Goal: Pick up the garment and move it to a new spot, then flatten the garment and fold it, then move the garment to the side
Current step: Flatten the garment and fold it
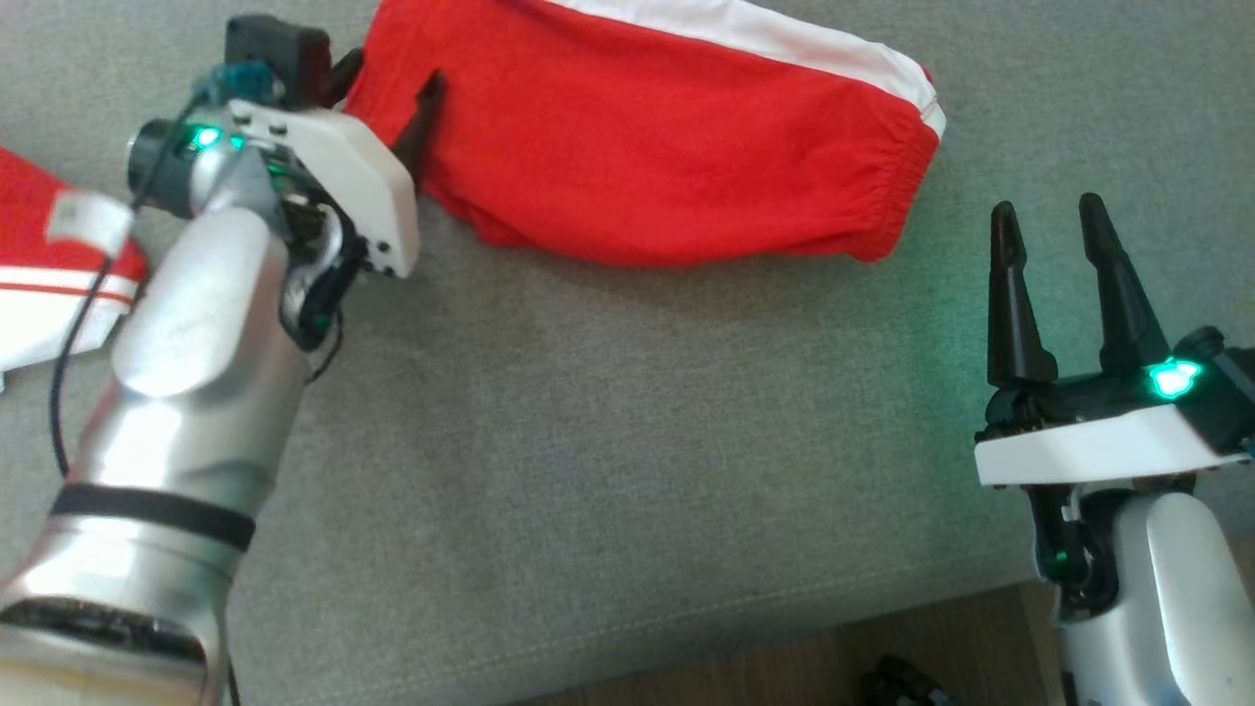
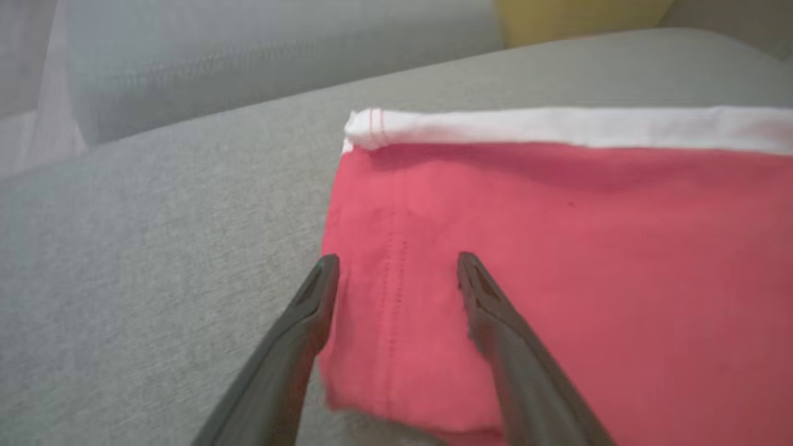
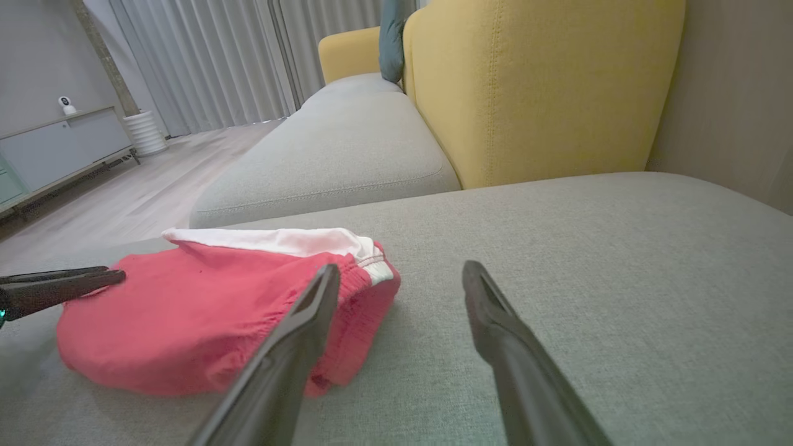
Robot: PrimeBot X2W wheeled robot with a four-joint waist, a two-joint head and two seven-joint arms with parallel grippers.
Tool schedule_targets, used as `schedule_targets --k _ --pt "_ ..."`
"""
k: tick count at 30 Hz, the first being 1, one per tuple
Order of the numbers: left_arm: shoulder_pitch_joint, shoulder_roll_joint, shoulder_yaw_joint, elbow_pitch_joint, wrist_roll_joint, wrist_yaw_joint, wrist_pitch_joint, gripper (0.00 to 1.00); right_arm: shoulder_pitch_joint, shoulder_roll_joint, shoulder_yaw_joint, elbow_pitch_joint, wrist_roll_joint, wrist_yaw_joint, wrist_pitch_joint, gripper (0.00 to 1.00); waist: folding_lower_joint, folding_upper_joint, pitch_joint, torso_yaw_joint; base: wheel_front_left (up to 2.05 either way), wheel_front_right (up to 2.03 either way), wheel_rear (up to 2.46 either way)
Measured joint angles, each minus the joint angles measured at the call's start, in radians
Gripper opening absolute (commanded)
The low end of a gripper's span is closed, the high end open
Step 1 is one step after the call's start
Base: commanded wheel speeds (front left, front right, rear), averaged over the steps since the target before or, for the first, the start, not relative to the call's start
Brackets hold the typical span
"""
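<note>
**Head view:** We see the red garment [image 1: 667, 137] lying on the grey sofa cushion [image 1: 608, 441], its far edge cut off by the frame. Its long axis runs left to right, with the gathered waistband at the right end and a white band [image 1: 784, 34] along the far side. The left gripper [image 1: 387, 93] sits at the garment's left end, fingers apart. The pale left forearm hides part of a second red-and-white piece [image 1: 39, 255] left of the garment, and we cannot tell whether the two join. The right gripper [image 1: 1047, 211] stands right of the garment and apart from it, fingers spread. Wood floor [image 1: 833, 647] shows nearest us.

**Left wrist view:** The left gripper [image 2: 398, 260] spans the garment's [image 2: 588, 260] stitched hem with parted fingers. Whether they touch the cloth is unclear, and the background is blurred.

**Right wrist view:** The right gripper [image 3: 401, 269] gapes just right of the garment's [image 3: 186, 310] waistband. Beyond the garment stand a yellow backrest [image 3: 533, 93] and grey curtains [image 3: 204, 62].
</note>
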Motion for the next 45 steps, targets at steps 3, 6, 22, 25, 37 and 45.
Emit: schedule_targets --k 3,6,22,25,37,45 --pt "-0.043 0.0 -0.005 0.08 -0.003 -0.001 0.067 1.0 0.0 0.0 0.001 0.008 0.009 0.0 -0.007 1.0 0.0 0.0 0.003 -0.005 0.0 0.0 0.0" --pt "-0.071 -0.004 -0.012 0.134 -0.01 -0.013 0.131 1.0 0.0 0.0 0.006 0.012 0.01 0.0 -0.008 1.0 0.0 0.0 0.006 -0.004 0.0 0.0 0.0" --pt "-0.095 -0.024 -0.065 0.194 -0.028 -0.016 0.09 0.0 -0.013 0.0 0.018 0.029 0.026 0.0 -0.015 1.0 0.0 0.0 -0.016 0.005 0.0 0.0 0.0" --pt "-0.027 -0.023 -0.065 0.156 -0.03 -0.007 0.051 0.0 -0.009 0.0 0.009 0.031 0.023 0.0 -0.01 1.0 0.0 0.0 -0.04 0.013 0.0 0.0 0.0" --pt "0.33 0.028 -0.041 -0.178 -0.111 0.087 0.035 0.0 0.079 0.001 -0.006 0.013 0.007 0.0 0.049 1.0 -0.0001 0.0 -0.147 0.07 0.0 0.0 0.0" --pt "0.504 0.06 -0.033 -0.376 -0.139 0.178 0.079 1.0 0.102 0.001 -0.007 -0.006 0.007 0.0 0.075 1.0 -0.0001 0.0 -0.173 0.085 0.0 0.0 0.0"
